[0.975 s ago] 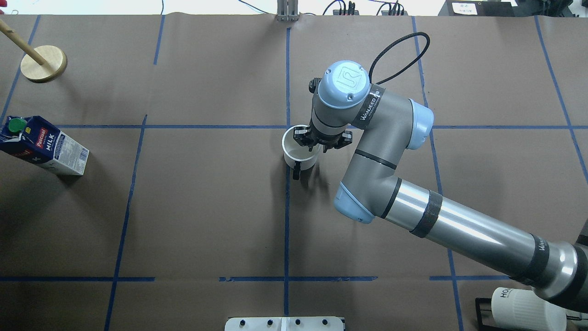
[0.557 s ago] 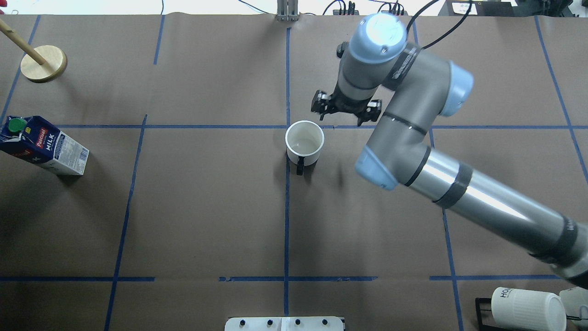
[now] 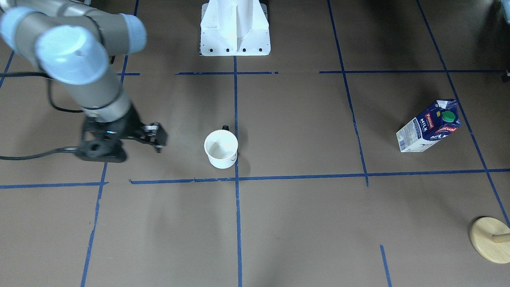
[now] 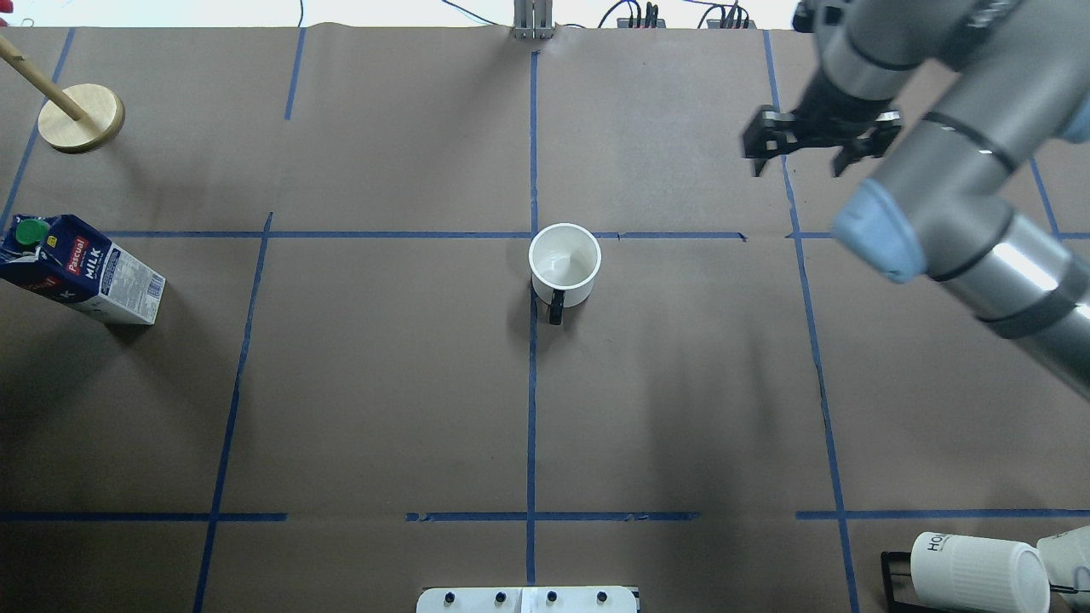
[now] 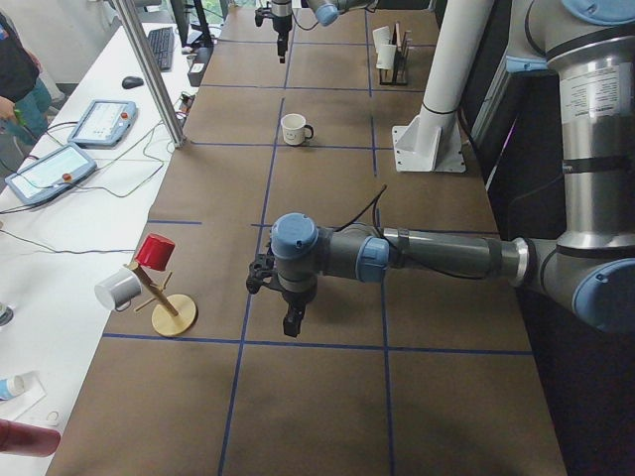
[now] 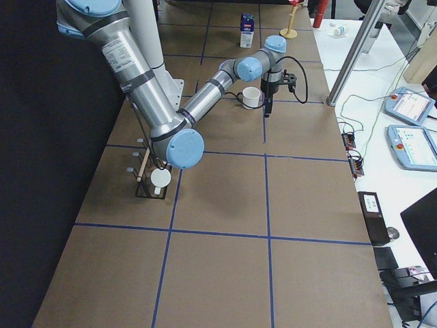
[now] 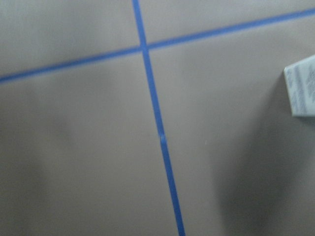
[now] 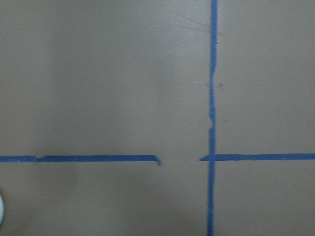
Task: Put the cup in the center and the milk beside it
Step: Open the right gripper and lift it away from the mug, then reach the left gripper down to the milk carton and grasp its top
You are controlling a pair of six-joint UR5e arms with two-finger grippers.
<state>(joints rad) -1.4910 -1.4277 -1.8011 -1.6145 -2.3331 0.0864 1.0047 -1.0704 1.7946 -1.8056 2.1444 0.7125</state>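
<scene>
White and upright, the cup [image 4: 564,264] stands at the center [image 4: 533,235], just on the robot's side of the tape crossing, handle toward the robot. Right gripper [image 4: 798,168] hangs well apart from it, off to the right above another tape line, jaws spread wide and holding nothing. Milk [image 4: 81,272] stands far off at the table's left edge. Left gripper [image 5: 289,319] shows only from the side, so whether it is spread or closed cannot be told. Its wrist view catches just 1 blurred corner of the milk, cut off at the edge.
</scene>
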